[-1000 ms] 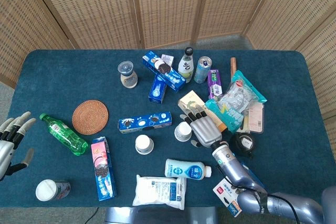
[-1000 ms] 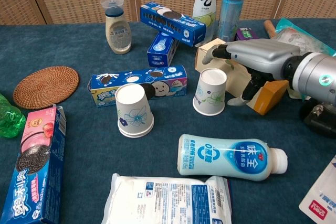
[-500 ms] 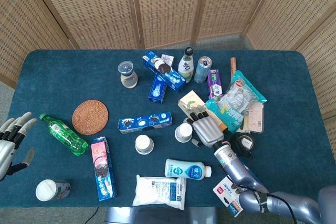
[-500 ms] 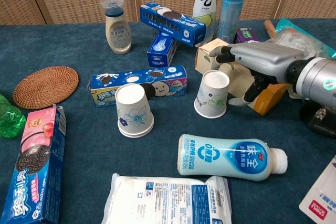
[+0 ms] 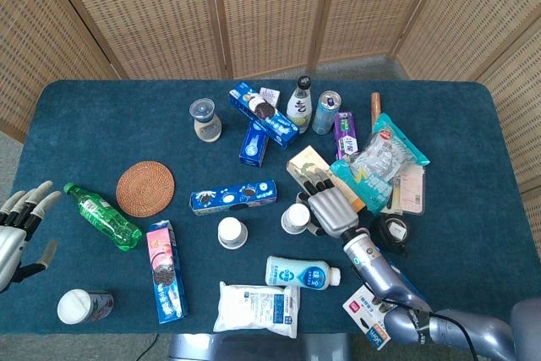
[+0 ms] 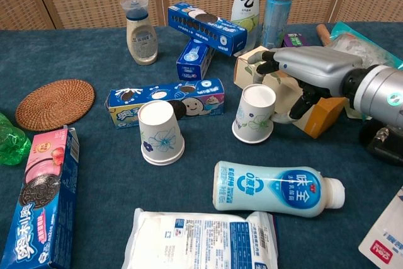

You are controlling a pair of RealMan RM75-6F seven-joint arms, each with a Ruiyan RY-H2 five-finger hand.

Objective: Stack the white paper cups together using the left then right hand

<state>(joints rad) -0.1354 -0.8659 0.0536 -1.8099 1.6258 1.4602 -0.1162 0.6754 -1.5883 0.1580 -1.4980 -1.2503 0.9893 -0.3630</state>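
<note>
Two white paper cups with blue flower prints stand upside down on the blue cloth. One cup (image 5: 230, 232) (image 6: 161, 132) is in front of a long blue cookie box. The other cup (image 5: 296, 217) (image 6: 254, 113) stands to its right, slightly tilted. My right hand (image 5: 332, 209) (image 6: 308, 70) hovers just right of and behind this second cup. Its fingers are spread above the cup's far side and its thumb hangs close to the cup's right wall, gripping nothing. My left hand (image 5: 19, 226) is at the far left table edge, fingers apart and empty, seen only in the head view.
A milk bottle (image 6: 277, 188) lies in front of the cups and a white pouch (image 6: 201, 239) lies nearer still. A yellow box (image 6: 286, 86) sits under my right hand. Cookie boxes (image 6: 165, 102), a woven coaster (image 6: 55, 103), a green bottle (image 5: 103, 215) and snack bags (image 5: 385, 158) crowd the table.
My right hand has closed slightly beside the right-hand cup, and that cup has shifted a little and tilted. My left hand has hardly moved.
</note>
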